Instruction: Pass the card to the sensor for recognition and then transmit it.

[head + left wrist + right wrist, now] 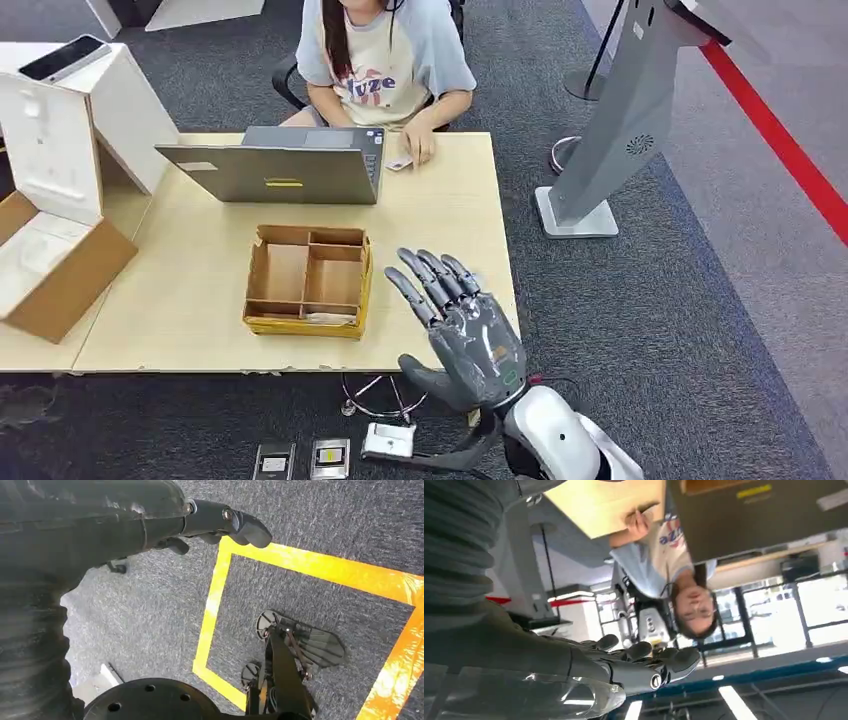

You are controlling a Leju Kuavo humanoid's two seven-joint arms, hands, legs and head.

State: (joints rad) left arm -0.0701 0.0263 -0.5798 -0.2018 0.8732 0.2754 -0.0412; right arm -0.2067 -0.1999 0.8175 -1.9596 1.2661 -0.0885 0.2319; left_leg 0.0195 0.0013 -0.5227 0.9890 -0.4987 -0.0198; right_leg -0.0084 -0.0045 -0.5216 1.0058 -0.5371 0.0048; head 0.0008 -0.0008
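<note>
Above the near right corner of the pale wooden table (200, 300), the right hand (460, 325) is raised with its fingers spread apart, holding nothing; the right wrist view shows the same hand (624, 667) extended and empty. Left hand (220, 525): seen over dark carpet marked with yellow tape (300, 565), fingers extended, nothing in its grasp. Card (400, 163): a small pale card lying on the far edge of the table, under the fingertips of the seated person (385, 60), just right of the laptop. Laptop (280, 165): grey, open, its lid turned toward the camera, carrying a small yellow sticker and a pale label, neither legible. Person's shirt: printed lettering, partly hidden, the visible part resembling "yze". Cardboard tray (308, 282): divided into compartments, near the table's middle front. Sensor stand (620, 120): a grey slanted column on a flat base, on the carpet to the right of the table, beside a red floor line (780, 140). Phone (65, 57): resting on a white box at far left.
</note>
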